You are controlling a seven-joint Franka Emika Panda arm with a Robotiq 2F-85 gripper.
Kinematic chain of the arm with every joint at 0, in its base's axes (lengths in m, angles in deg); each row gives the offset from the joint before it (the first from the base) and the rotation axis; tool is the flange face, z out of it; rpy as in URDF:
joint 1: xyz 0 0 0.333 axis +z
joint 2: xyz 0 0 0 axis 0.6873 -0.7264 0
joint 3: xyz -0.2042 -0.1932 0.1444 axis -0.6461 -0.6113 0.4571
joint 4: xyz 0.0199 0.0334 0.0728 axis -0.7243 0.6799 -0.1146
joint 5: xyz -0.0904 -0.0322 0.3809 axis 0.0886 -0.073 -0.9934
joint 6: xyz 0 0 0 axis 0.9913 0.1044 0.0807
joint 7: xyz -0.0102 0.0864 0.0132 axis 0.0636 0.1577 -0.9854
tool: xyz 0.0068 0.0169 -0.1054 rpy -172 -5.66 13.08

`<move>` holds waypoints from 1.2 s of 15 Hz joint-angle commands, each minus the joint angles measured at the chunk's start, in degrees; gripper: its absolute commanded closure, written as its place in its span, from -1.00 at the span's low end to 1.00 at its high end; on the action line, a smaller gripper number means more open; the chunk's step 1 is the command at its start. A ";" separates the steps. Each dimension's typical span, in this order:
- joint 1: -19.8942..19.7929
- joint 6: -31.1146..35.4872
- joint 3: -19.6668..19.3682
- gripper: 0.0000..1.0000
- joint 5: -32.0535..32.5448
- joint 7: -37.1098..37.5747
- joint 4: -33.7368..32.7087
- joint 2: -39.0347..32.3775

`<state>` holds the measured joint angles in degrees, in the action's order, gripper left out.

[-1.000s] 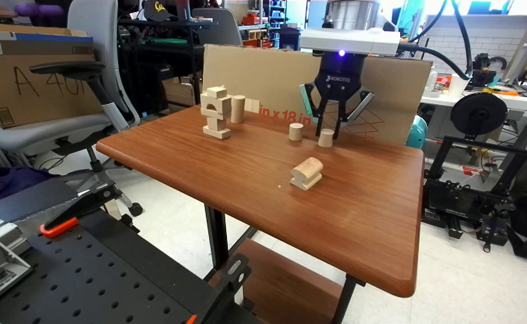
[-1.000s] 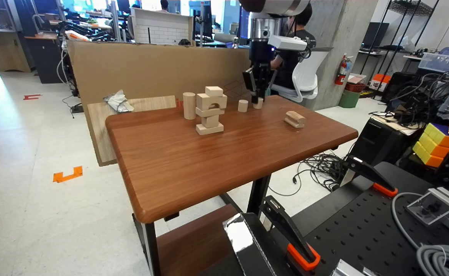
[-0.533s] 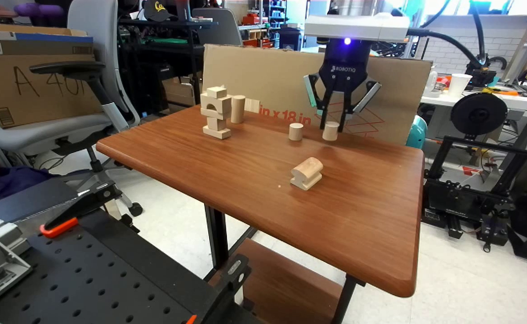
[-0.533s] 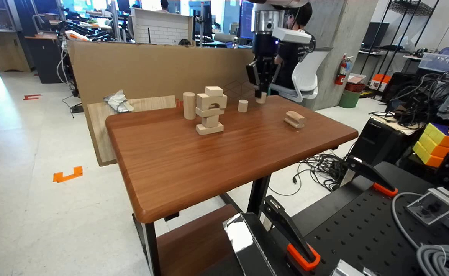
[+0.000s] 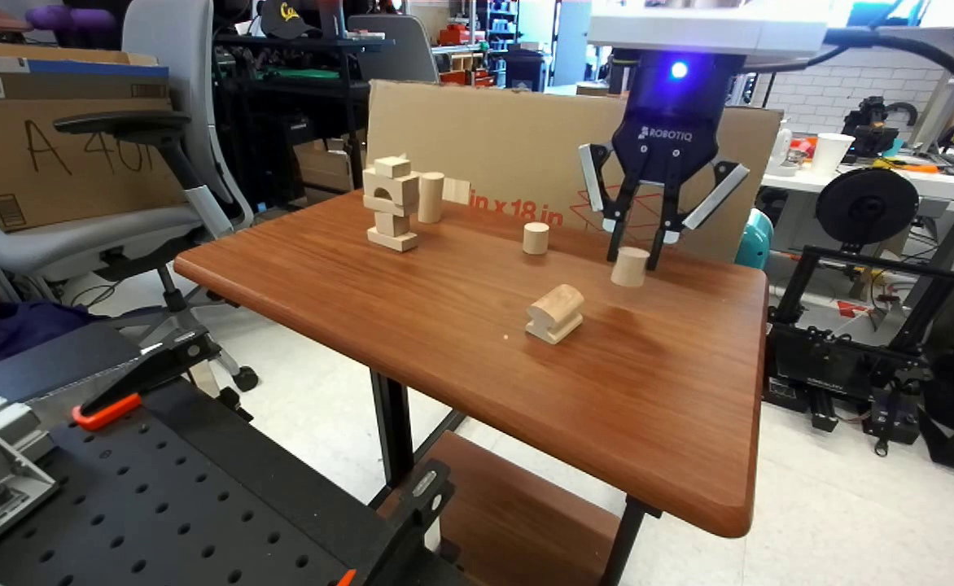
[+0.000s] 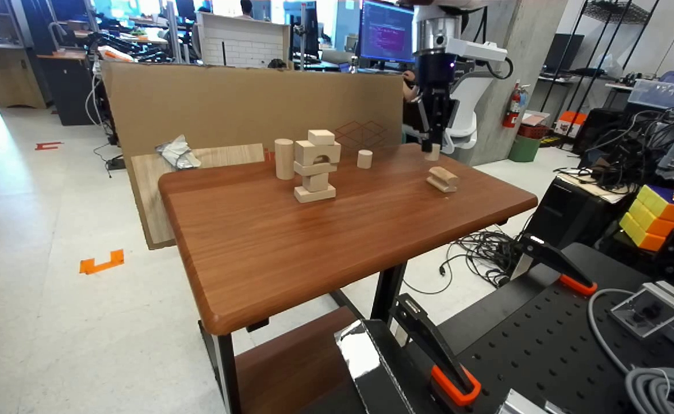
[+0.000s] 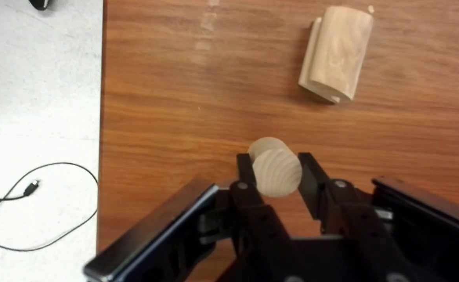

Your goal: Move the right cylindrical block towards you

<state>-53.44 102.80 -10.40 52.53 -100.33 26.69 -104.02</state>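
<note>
My fingers (image 7: 312, 181) pinch the right cylindrical block (image 7: 278, 174), one pressed to either side of the pale wood, and hold it roughly upright, clear of the tabletop (image 5: 444, 325). Near it lies a round-topped wooden block (image 5: 557, 311) with grooved sides. Farther off, a second short cylinder (image 5: 536, 240) stands upright. Beyond that, a tower of blocks (image 5: 390, 209), an arch in its upper part, rises just beside a taller cylinder (image 5: 431, 198). A cardboard panel (image 5: 477, 130) printed in red stands behind the pieces in both exterior views. In the wrist view, a black cable (image 7: 31, 188) loops across the floor (image 7: 49, 117) past the tabletop's edge.
</note>
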 commanded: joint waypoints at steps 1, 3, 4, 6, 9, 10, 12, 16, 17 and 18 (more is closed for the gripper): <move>-0.29 0.09 -1.35 0.84 0.98 2.21 0.77 -1.08; -0.25 1.09 -1.94 0.84 1.09 3.27 1.12 -1.73; -0.21 1.58 -2.08 0.84 1.10 3.75 1.29 -2.00; 0.06 2.75 -2.17 0.84 1.23 4.72 1.95 -1.63; 0.60 4.38 -2.28 -0.28 2.07 5.80 3.40 -0.76; 0.64 5.26 -2.18 -0.43 2.12 5.77 4.28 -0.13; 0.85 5.80 -2.04 -0.74 2.14 5.56 5.48 1.32; 0.68 3.83 -1.34 -1.00 1.10 4.80 4.74 4.49; 0.40 3.06 -1.10 -1.00 0.78 4.21 4.31 5.27; 0.24 1.78 -0.96 -1.00 0.71 3.60 3.46 5.75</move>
<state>-52.85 107.21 -11.95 53.34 -95.69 29.77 -101.78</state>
